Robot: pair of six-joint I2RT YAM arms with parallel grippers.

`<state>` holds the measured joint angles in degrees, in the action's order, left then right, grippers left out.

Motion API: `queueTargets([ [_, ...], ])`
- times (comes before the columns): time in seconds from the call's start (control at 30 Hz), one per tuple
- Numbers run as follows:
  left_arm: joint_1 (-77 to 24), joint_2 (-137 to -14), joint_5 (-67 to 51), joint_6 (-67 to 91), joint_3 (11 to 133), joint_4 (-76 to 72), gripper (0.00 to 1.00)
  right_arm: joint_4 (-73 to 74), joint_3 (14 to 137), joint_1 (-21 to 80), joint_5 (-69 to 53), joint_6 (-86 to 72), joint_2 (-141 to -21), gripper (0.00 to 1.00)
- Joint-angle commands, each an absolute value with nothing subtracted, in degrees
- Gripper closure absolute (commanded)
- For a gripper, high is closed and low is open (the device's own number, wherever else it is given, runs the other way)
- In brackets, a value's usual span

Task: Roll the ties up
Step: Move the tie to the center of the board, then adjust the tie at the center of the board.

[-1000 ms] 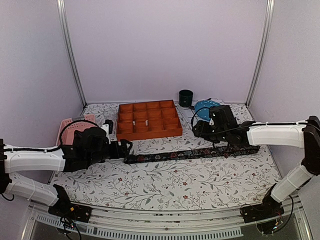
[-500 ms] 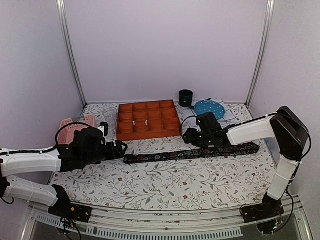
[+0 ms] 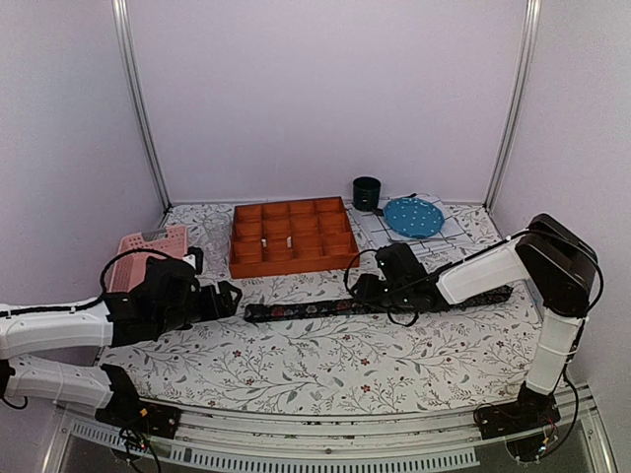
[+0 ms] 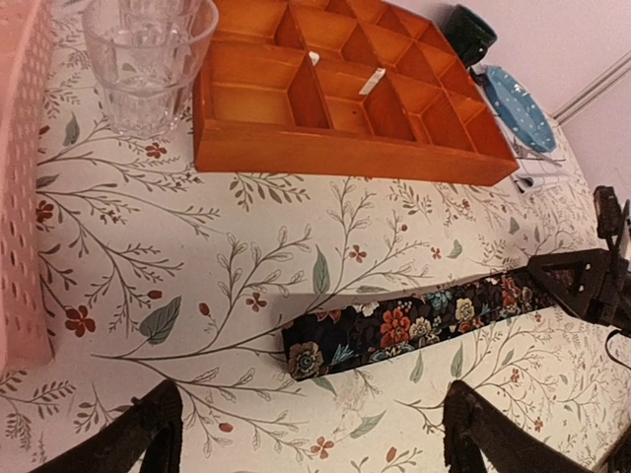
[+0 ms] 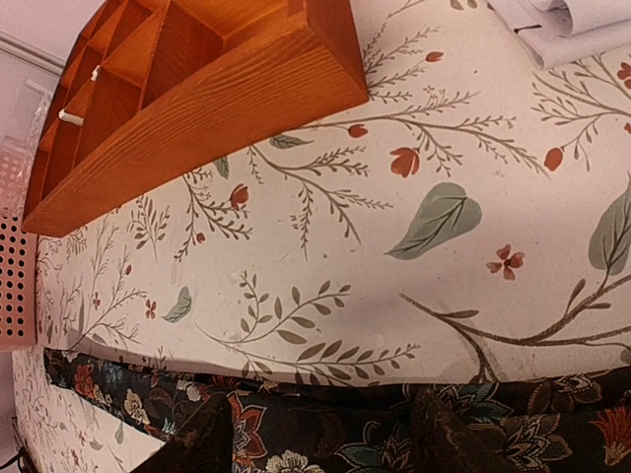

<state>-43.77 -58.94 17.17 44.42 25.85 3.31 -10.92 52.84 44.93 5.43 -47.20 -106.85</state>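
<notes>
Here, the tie (image 3: 296,309) is seen laid flat and unrolled on the table (image 3: 325,365), its long axis running from one gripper toward the other. The blunt end is found just ahead of the left gripper (image 4: 315,443), about midway between the fingers (image 4: 148,434) and clear of both. These are spread wide and nothing is held. From that end the band is carried off ahead and to the right of them, on a slant.

The right gripper (image 5: 315,439) is set low over the middle of the band, and its fingers (image 5: 197,439) are lined up along the length of the tie rather than across it. A moderate gap is shown between them and no fabric is seen gathered. Whether the tips are pressed on the cloth cannot be told. The other end is left well beyond that gripper, on its far side.

The left arm is judged the nearer to a free end, so a roll would likely be begun there and driven along the band's axis toward the right gripper.
</notes>
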Motion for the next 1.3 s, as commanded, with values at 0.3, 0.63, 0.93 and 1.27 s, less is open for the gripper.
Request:
queueTargets([
  [0.3,-40.9,-61.0,15.3,46.2,22.8,1.3,0.11,-9.7,43.8,46.8,5.3,-51.1,-106.0,0.43],
  [0.63,-40.6,-73.1,7.1,47.0,25.3,-8.1,0.12,-1.7,48.8,47.5,5.6,-49.4,-99.1,0.41],
  [0.93,-38.7,-81.1,2.0,48.0,27.7,-12.2,0.14,3.1,56.6,47.8,2.0,-45.5,-93.5,0.38],
  [1.27,-37.0,-84.7,-2.4,48.4,26.2,-16.9,0.28,-2.6,57.1,49.8,-1.3,-44.5,-90.2,0.38],
])
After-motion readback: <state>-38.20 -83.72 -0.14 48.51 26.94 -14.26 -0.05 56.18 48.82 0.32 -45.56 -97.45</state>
